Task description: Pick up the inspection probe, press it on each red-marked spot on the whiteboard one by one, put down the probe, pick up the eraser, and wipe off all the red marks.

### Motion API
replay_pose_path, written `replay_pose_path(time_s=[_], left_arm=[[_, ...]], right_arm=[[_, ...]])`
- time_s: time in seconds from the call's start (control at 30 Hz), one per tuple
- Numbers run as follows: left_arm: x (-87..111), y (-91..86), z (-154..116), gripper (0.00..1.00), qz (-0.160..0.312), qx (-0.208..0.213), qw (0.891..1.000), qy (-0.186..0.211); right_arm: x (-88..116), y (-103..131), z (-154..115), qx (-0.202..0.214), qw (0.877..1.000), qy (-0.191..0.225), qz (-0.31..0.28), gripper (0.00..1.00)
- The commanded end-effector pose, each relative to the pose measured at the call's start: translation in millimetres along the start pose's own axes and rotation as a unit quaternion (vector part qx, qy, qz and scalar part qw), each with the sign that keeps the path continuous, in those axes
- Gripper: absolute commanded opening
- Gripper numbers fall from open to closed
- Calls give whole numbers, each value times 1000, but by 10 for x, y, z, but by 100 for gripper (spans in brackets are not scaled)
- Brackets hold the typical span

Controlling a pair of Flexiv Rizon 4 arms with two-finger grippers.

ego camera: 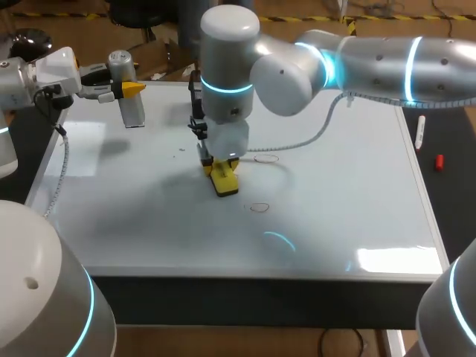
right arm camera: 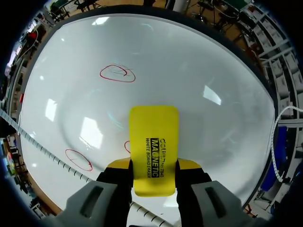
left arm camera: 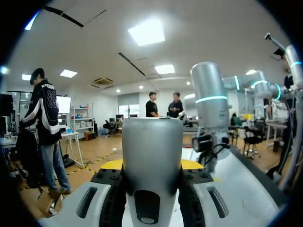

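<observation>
1. At the far left corner of the whiteboard (ego camera: 335, 201), your left gripper (ego camera: 123, 90) is clenched on the inspection probe (ego camera: 128, 97). The probe is a silver cylinder that stands almost upright. In the left wrist view it fills the gap between the two yellow tips, and both tips press on its sides.
2. Your right arm enters from the right edge and reaches past the middle of the board. The right gripper (right arm camera: 154, 165) points down and grasps the yellow eraser (ego camera: 224, 180) from two sides, near the centre of the board. The eraser seems to lie flat on the surface, but the arm hides part of it.
3. A red mark (ego camera: 265, 158) sits just beside the eraser, toward the right edge. A second red mark (ego camera: 259, 207) is closer to the front edge.
4. In the right wrist view, a third red mark (right arm camera: 127, 145) shows at the side of the eraser and is mostly covered by it.
5. A white coiled cable (ego camera: 316, 135) curves over the board toward the far right corner.
6. Just off the right edge lie a white pen (ego camera: 420, 132) and a small red piece (ego camera: 439, 161).
</observation>
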State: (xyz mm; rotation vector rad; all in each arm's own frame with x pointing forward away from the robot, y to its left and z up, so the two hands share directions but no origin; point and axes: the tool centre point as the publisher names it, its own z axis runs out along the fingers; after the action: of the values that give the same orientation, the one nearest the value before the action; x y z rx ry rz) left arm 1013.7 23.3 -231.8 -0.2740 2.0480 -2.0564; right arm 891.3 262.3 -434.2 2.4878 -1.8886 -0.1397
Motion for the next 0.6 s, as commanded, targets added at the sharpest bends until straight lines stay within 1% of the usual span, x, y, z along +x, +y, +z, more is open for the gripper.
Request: replay_pose_path(time_s=[0.03,0.37,0.6], left_arm=[[14,-11,3,0,1,0,1000,-3],[14,-11,3,0,1,0,1000,-3],[14,-11,3,0,1,0,1000,-3]], right_arm=[[143,10,180,-2,1000,3,3,0],[412,42,214,-2,1000,19,23,0],[548,81,235,-5,999,26,31,0]])
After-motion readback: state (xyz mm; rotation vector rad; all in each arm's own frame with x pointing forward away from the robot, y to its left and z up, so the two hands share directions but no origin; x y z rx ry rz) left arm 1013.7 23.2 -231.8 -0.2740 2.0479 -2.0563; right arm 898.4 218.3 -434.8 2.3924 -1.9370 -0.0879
